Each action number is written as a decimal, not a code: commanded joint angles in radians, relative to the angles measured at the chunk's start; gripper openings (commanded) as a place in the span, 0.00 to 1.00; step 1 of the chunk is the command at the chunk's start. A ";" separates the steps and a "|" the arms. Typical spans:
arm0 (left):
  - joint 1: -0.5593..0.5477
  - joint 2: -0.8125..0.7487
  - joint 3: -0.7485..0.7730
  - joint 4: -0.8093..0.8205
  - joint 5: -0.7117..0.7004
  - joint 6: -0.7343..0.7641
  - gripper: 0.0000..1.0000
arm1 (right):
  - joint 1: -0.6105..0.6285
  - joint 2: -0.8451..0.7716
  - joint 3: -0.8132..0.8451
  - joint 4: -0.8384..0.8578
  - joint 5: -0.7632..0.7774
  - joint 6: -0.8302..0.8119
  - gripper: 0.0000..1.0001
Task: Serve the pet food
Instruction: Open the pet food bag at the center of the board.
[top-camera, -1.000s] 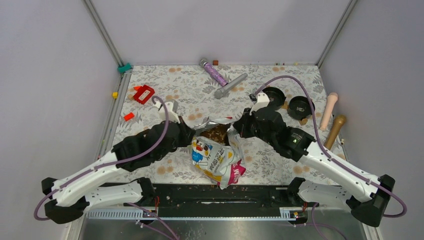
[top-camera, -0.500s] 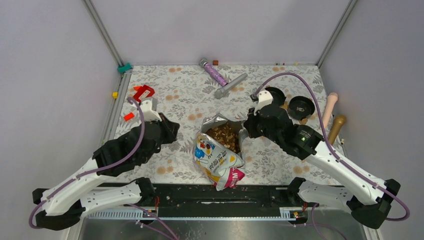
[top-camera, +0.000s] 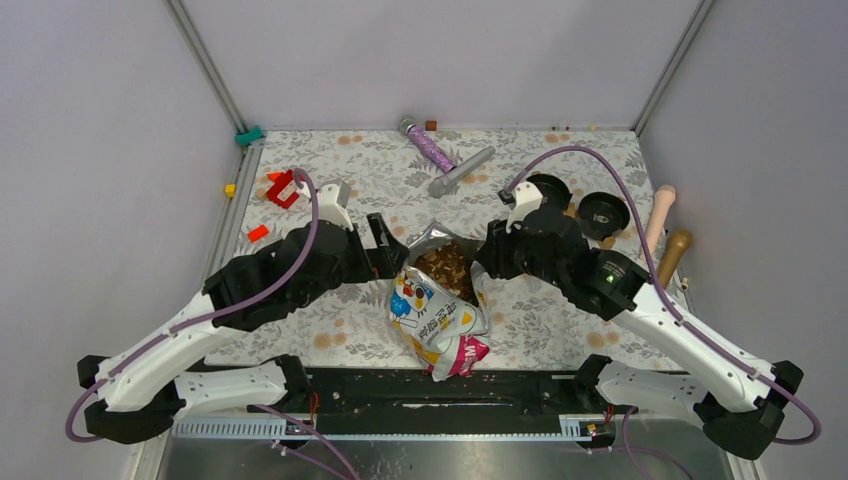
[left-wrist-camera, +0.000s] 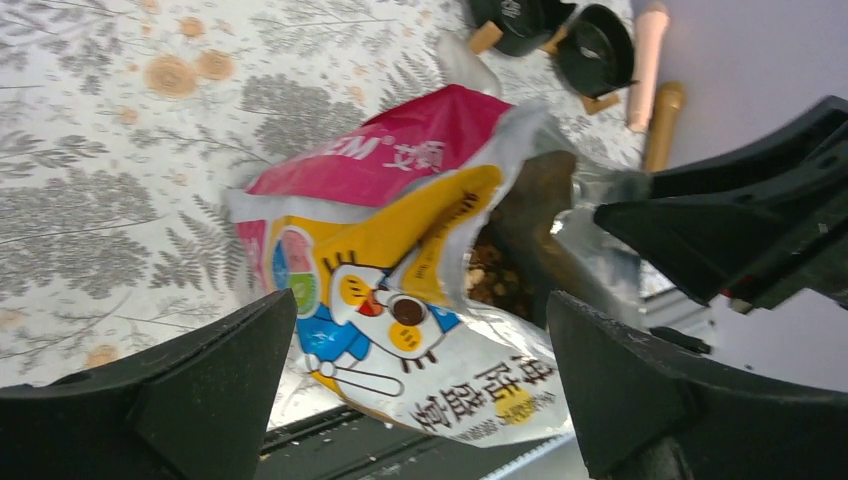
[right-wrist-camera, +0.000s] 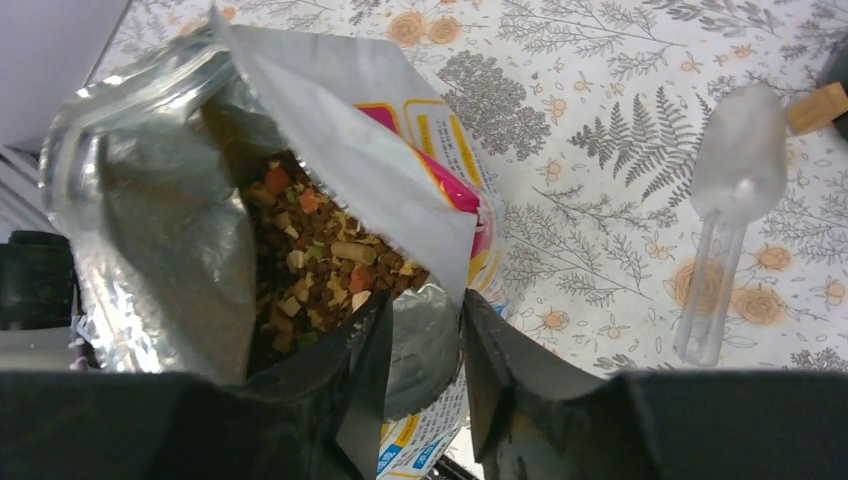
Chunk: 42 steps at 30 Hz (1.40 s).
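Note:
The pet food bag (top-camera: 435, 318), yellow, white and magenta with a cartoon face, lies at the table's near centre, its silver-lined mouth gaping toward the far side. Brown and tan pet food (top-camera: 447, 265) shows inside, seen close up in the right wrist view (right-wrist-camera: 320, 265). My left gripper (top-camera: 386, 245) hangs wide open just left of the mouth, with the bag (left-wrist-camera: 400, 250) ahead of its fingers (left-wrist-camera: 200, 390) and not touching them. My right gripper (right-wrist-camera: 425, 370) is at the mouth's right edge, jaws parted, with the bag's curled silver rim (right-wrist-camera: 425, 350) loose between them.
Two black bowls (top-camera: 548, 190) (top-camera: 603, 213) sit behind the right arm. A clear plastic scoop (right-wrist-camera: 735, 200) lies right of the bag. A purple glitter tube (top-camera: 430, 147) and grey tube (top-camera: 462, 171) lie at the back, a red piece (top-camera: 283, 187) at the far left, and two handles (top-camera: 657, 220) at the right edge.
My left gripper let go of the bag, swung left, then came back beside the mouth with jaws wide. My right jaws have parted on the rim. The bag mouth stays open.

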 joint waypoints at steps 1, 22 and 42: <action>-0.002 0.062 0.090 -0.001 0.135 -0.025 0.99 | -0.002 -0.022 0.057 0.027 -0.090 0.025 0.43; -0.072 0.478 0.305 -0.334 0.076 -0.033 0.87 | 0.048 0.137 0.169 -0.130 0.016 0.185 0.58; -0.077 0.511 0.359 -0.435 0.060 0.019 0.00 | 0.201 0.157 0.210 -0.330 0.343 0.224 0.15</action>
